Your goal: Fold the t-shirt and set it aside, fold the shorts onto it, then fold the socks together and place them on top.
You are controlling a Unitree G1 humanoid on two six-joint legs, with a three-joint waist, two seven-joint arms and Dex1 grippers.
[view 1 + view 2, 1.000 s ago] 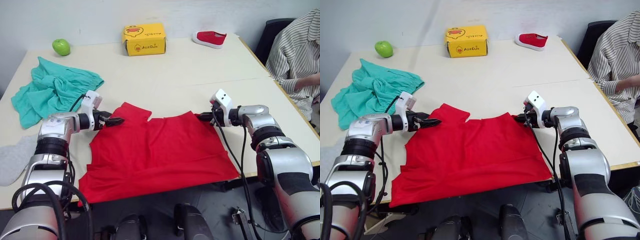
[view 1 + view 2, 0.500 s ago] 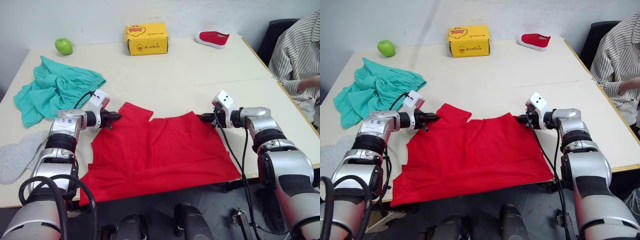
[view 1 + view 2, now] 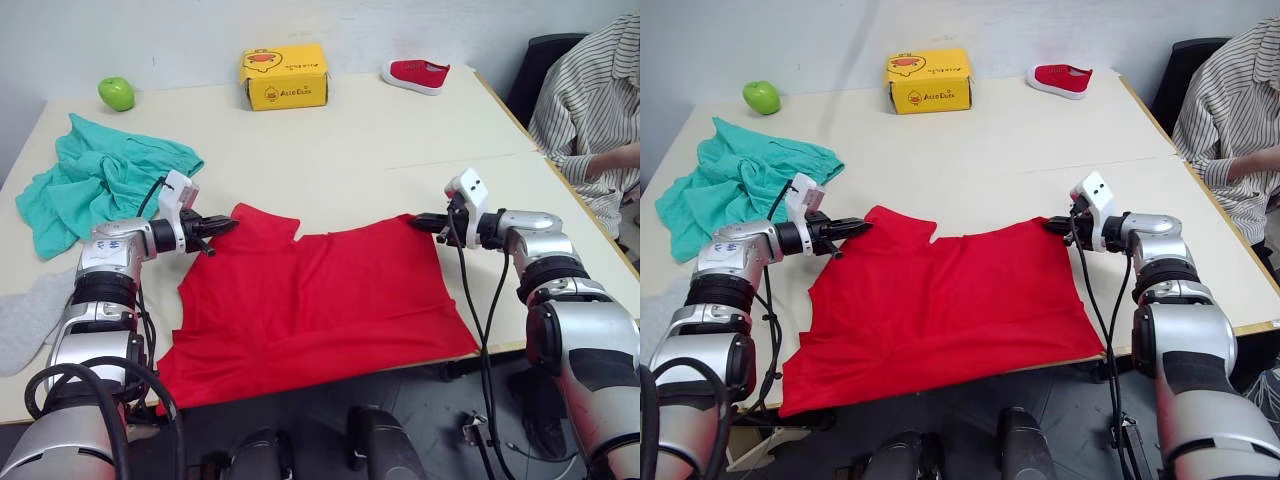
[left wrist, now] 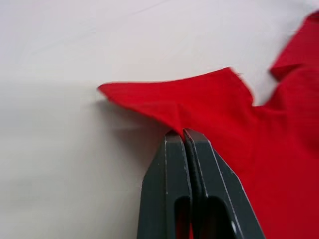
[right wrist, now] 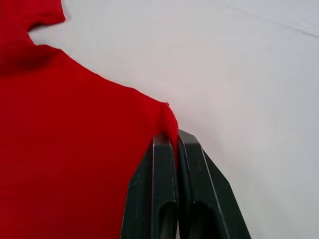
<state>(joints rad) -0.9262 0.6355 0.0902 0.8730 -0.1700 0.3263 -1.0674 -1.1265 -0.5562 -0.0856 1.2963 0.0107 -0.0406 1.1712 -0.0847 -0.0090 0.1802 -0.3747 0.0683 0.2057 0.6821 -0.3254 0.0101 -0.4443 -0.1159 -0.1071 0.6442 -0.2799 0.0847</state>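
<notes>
Step in hand: fold 1 of the t-shirt (image 3: pixel 320 295); the robot grips its 2 far corners, which suggests it is spreading the cloth or starting a fold.
T-shirt: lies mostly flat across the near half of the table (image 3: pixel 400 130), its near edge hanging slightly over the table's front edge.
Left gripper (image 3: pixel 222 225): 2 fingers pressed together on the far left corner of the cloth; the left wrist view shows a small peak of red fabric pinched between the tips.
Right gripper (image 3: pixel 420 221): fingers likewise closed, clamped on the far right corner, with a ridge of cloth rising between them in the right wrist view.
Next move, as a judgement: both pinches must hold while the corners travel together, or the fold will skew.
Shorts (image 3: pixel 95 185): crumpled at the far left of the table, apart from the shirt.
Socks (image 3: pixel 25 320): grey, at the left edge, near the left arm.
Bystander items: apple (image 3: pixel 117 93), yellow box (image 3: pixel 286 77), red shoe (image 3: pixel 417 74) along the far edge.
Person (image 3: pixel 590 110): seated at the right side.
</notes>
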